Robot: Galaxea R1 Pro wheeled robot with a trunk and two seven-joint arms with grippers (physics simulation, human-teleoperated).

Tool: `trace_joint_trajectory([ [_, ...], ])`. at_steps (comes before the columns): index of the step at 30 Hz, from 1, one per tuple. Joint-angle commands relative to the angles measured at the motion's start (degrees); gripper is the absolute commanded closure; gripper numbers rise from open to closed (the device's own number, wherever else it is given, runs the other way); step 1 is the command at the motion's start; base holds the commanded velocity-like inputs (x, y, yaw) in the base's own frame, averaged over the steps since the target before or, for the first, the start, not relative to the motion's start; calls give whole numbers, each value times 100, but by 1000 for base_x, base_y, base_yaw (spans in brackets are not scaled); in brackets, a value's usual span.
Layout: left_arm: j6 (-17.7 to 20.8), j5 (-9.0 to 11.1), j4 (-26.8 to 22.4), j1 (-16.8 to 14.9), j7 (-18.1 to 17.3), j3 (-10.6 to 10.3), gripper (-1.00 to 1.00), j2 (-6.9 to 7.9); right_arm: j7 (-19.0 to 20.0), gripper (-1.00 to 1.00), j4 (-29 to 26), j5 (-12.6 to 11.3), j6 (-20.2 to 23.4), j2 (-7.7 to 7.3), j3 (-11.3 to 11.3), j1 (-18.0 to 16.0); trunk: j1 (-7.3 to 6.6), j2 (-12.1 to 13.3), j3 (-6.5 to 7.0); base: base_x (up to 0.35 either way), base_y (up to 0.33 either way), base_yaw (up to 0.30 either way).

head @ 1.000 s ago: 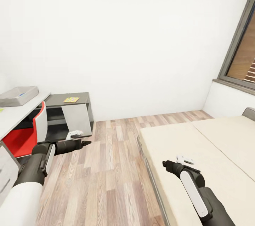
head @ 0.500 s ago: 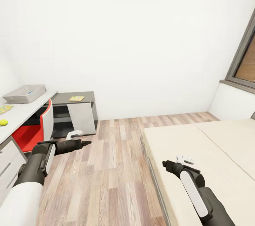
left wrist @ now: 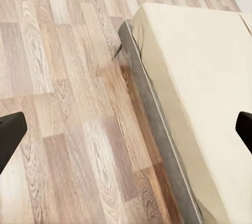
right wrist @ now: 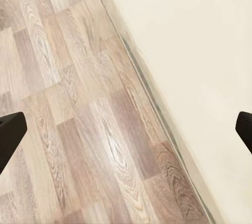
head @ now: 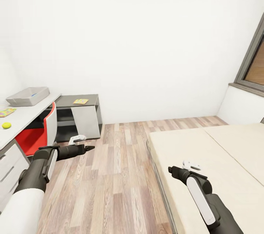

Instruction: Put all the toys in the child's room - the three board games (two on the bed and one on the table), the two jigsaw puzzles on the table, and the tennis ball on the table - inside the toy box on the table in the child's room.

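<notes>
The grey toy box (head: 27, 96) stands at the far end of the white table (head: 22, 118) on the left. A yellow-green tennis ball (head: 6, 125) lies on that table, and a flat colourful box (head: 6, 112) lies just behind it. Another flat colourful box (head: 80, 101) rests on the low grey desk (head: 79, 111). My left gripper (head: 90, 148) hangs open over the wood floor, well short of the table; its dark fingers (left wrist: 10, 140) stand wide apart. My right gripper (head: 169, 170) is open and empty over the bed's near edge, its fingers (right wrist: 10, 134) spread over floor and mattress.
A red and white chair (head: 40, 131) is tucked under the table. The beige bed (head: 212, 153) takes up the right side, its grey frame (left wrist: 152, 129) bordering the wood floor (head: 117, 160). A white wall lies ahead, and a window (head: 255, 65) is at the right.
The whole picture has shifted: the camera turned left, bringing the tennis ball and the flat box on the table into sight. Both arms keep the same pose.
</notes>
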Motion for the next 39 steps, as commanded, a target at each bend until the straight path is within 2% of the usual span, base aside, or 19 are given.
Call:
trace_joint_trajectory([
  [1,19,-60,-5,-7,-58,15,-100,-3,-59,-100,4,-55,6,-6,15,-4,4,-14,-14,-15,0,1],
  [9,17,-60,-5,-7,-67,15,-100,2,-56,-100,150,-44,3,3,7,-6,4,-14,-14,-64,-11,0],
  [17,19,-60,-5,-7,-68,17,-100,12,-59,-100,157,-41,-79,75,7,-8,4,-14,-14,-21,-6,1],
  [27,19,-60,-5,-7,-67,17,-100,6,-51,-100,159,-44,-178,96,15,-5,4,-14,-14,-19,-16,188],
  [39,19,-60,-5,-7,-73,17,-100,6,-51,-100,159,-44,-181,98,16,-4,4,-14,-14,-14,-22,23],
])
